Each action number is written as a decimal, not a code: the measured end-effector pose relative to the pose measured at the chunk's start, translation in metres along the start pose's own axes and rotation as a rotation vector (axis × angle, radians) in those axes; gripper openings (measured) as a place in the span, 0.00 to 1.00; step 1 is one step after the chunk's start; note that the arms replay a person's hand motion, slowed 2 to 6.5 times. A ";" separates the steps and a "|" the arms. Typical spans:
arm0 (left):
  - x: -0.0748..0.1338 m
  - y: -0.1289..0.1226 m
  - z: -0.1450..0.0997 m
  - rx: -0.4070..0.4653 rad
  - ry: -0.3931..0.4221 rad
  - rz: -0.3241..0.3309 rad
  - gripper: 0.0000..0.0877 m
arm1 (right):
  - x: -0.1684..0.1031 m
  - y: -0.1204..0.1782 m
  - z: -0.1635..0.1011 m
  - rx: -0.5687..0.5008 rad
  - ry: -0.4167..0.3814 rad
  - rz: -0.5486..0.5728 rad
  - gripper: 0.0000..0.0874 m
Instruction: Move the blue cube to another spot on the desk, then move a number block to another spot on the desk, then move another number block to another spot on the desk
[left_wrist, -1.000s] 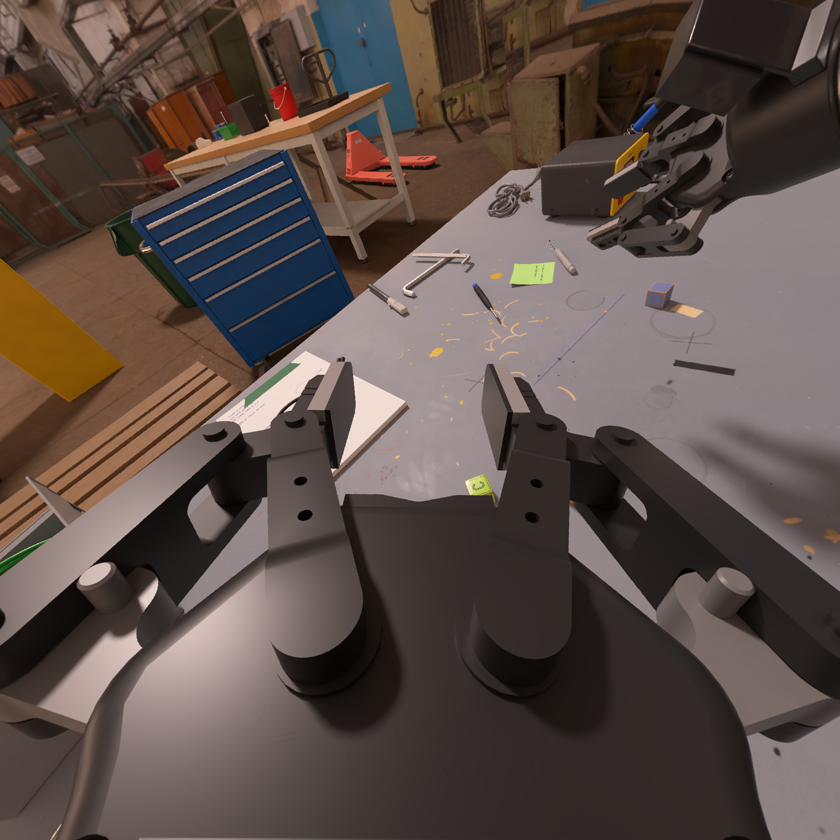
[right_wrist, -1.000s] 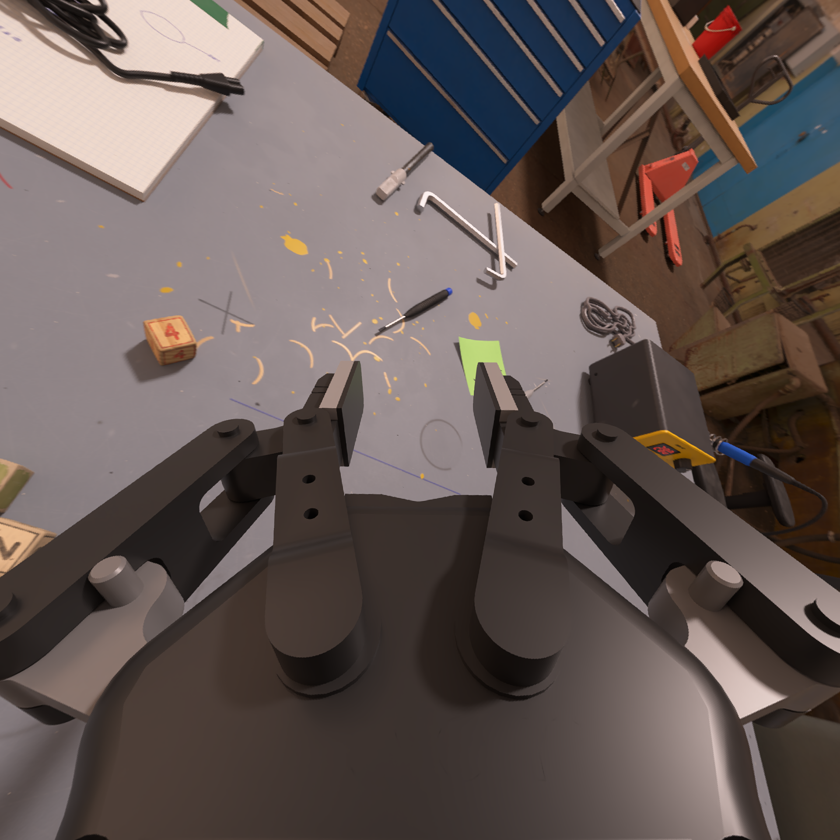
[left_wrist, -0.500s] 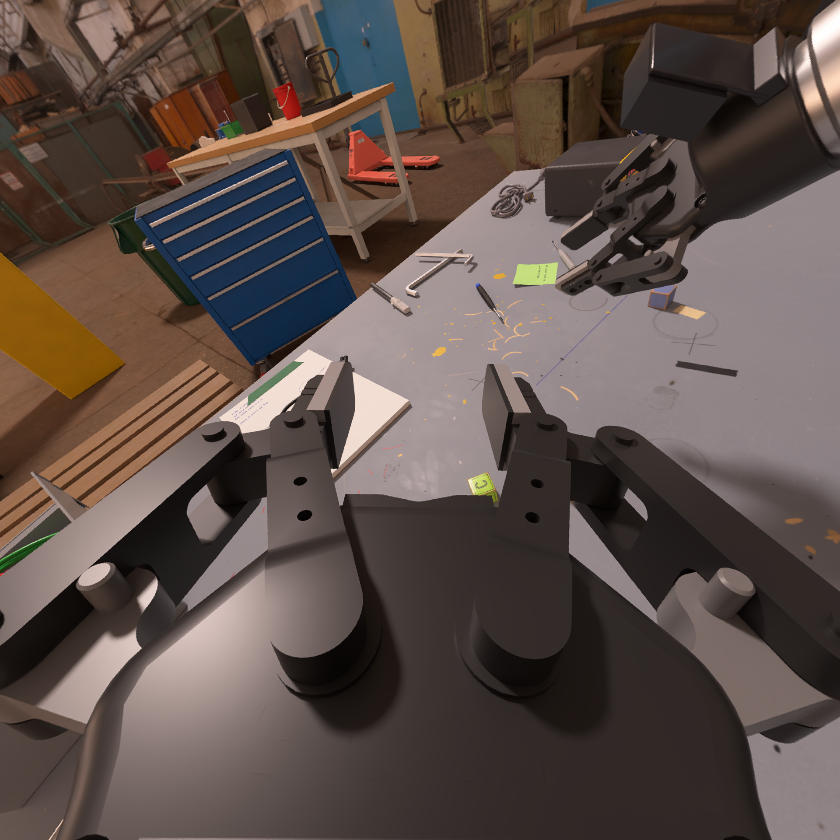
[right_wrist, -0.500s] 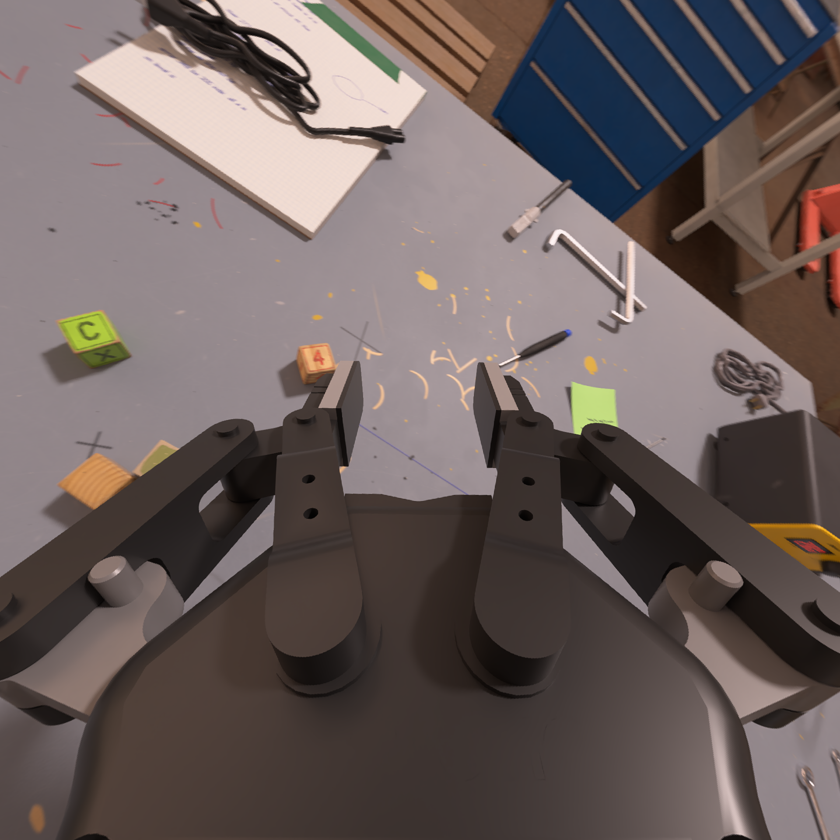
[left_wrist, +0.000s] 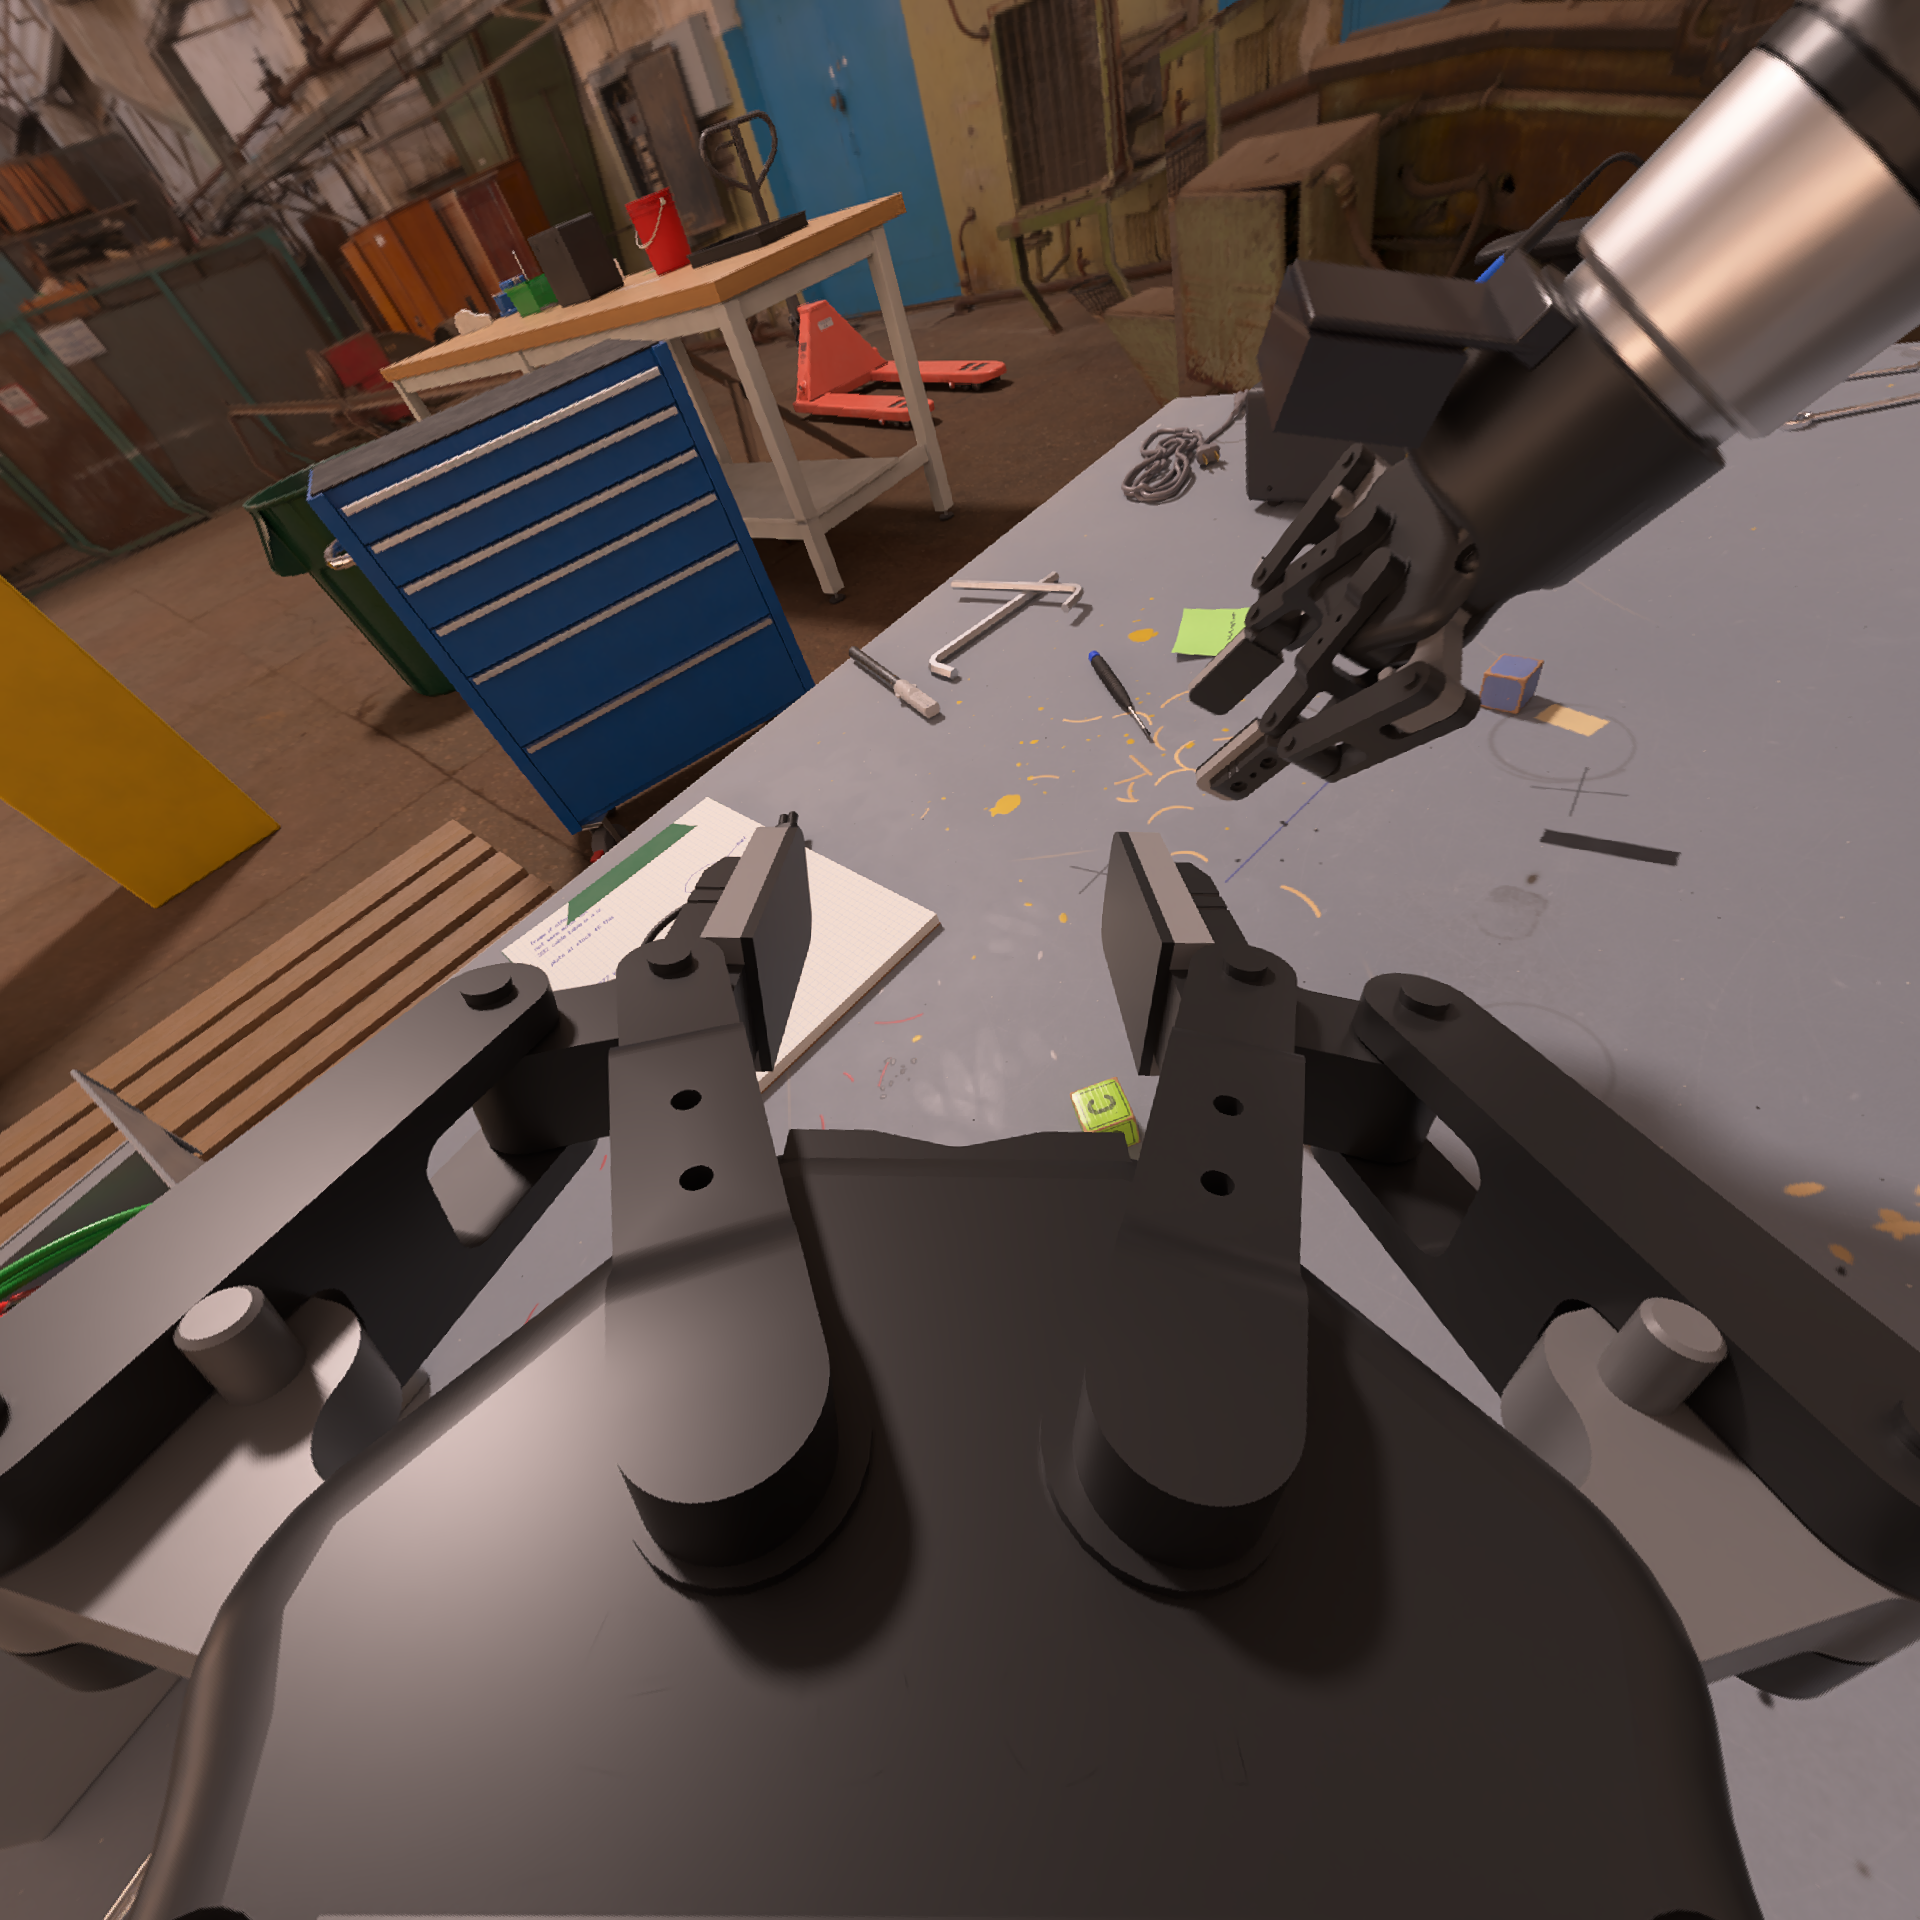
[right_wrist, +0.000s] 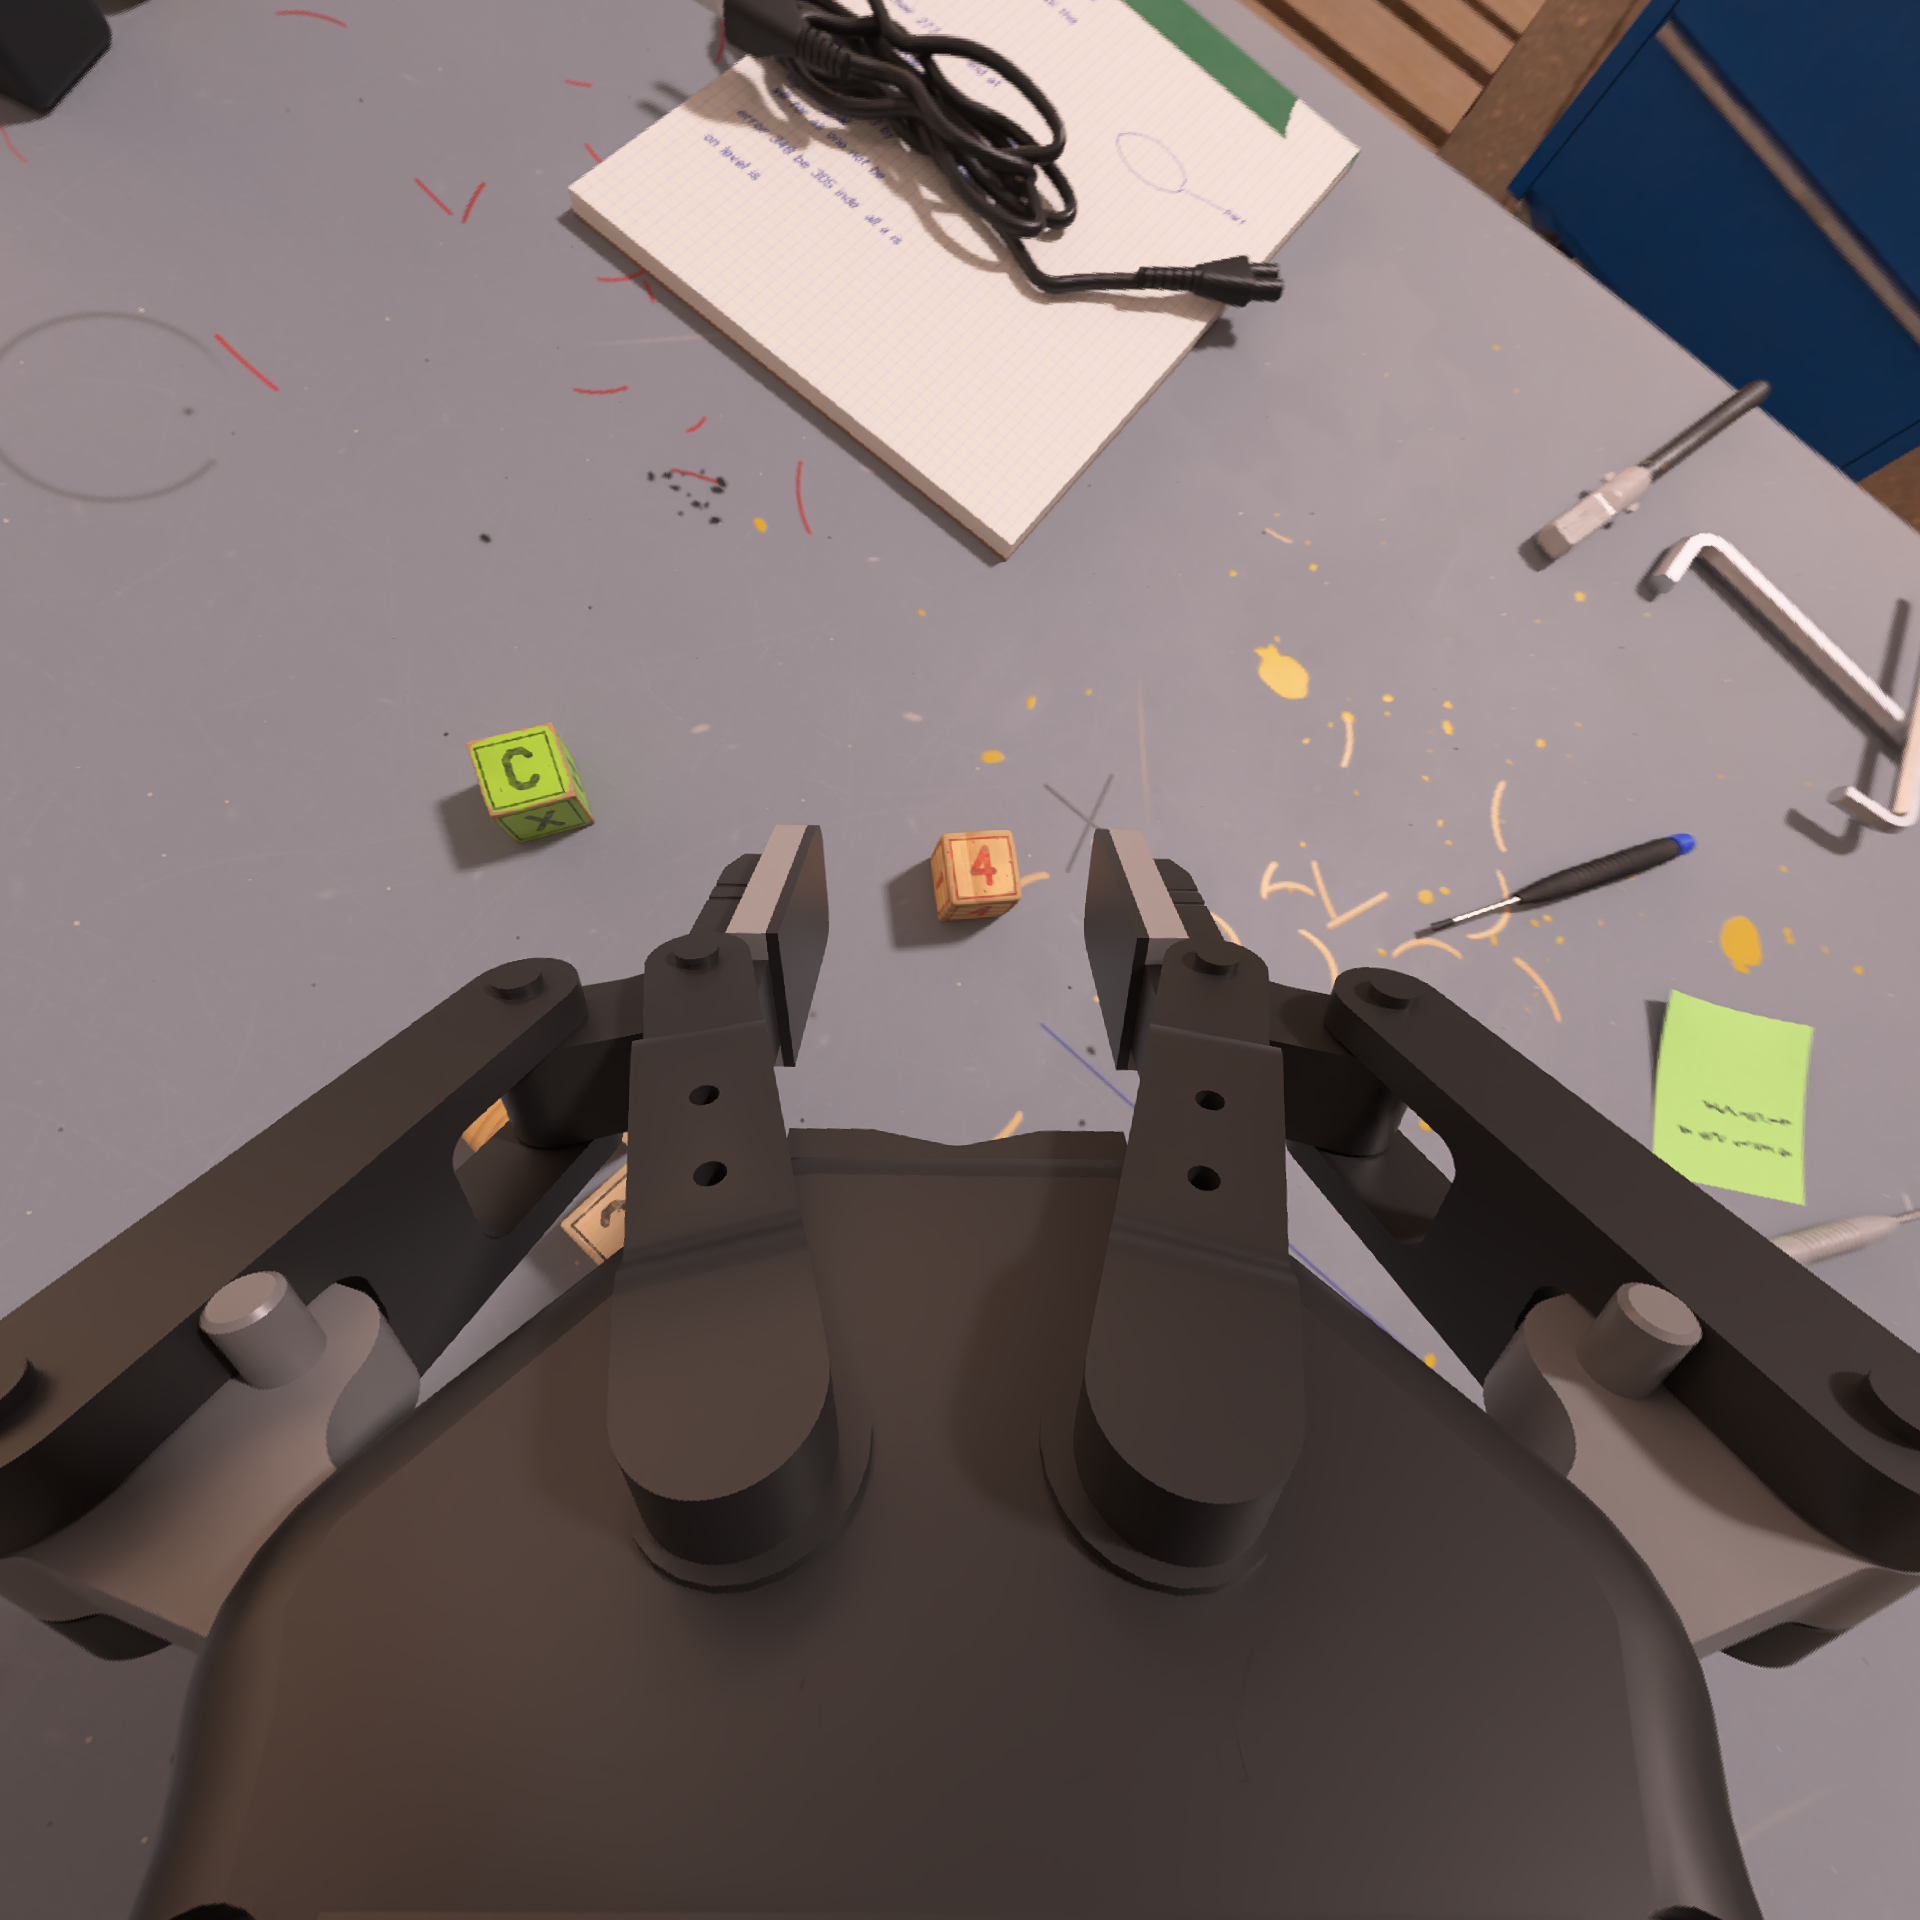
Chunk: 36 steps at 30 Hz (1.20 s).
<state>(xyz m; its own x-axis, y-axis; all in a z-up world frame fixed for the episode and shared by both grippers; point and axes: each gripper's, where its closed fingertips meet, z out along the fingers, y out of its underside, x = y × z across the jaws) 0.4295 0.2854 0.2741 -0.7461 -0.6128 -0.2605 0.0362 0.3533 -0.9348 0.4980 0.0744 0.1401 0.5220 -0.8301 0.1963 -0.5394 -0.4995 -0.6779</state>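
The blue cube rests on the grey desk at the far right of the left wrist view, just behind my right gripper. In the right wrist view my right gripper is open and empty, hovering above the desk with a small wooden number block with a red numeral seen between its fingers. A green letter block lies to its left; it also shows in the left wrist view. My left gripper is open and empty above the desk.
A white notepad with a coiled black cable lies beyond the blocks. A blue-tipped pen, hex keys, a green sticky note and another wooden block under the gripper lie around. A blue drawer cabinet stands off the desk edge.
My right gripper has swung away from the blue cube and the black box toward the number block, which now sits between its fingers in its view. My left gripper has not moved.
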 end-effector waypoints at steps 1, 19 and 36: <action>0.000 0.000 0.000 0.000 0.001 -0.001 0.58 | -0.001 0.000 0.003 -0.005 -0.010 0.000 0.52; -0.001 0.002 -0.003 -0.010 0.016 -0.008 0.58 | -0.006 0.022 0.060 -0.185 -0.098 -0.046 0.53; 0.001 0.004 -0.003 -0.022 0.027 0.005 0.59 | 0.006 0.050 0.095 -0.348 -0.097 -0.096 0.54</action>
<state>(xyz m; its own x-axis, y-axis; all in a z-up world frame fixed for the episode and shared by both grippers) 0.4270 0.2880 0.2711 -0.7639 -0.5913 -0.2585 0.0257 0.3723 -0.9278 0.5365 0.0679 0.0402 0.6322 -0.7563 0.1682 -0.6684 -0.6422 -0.3752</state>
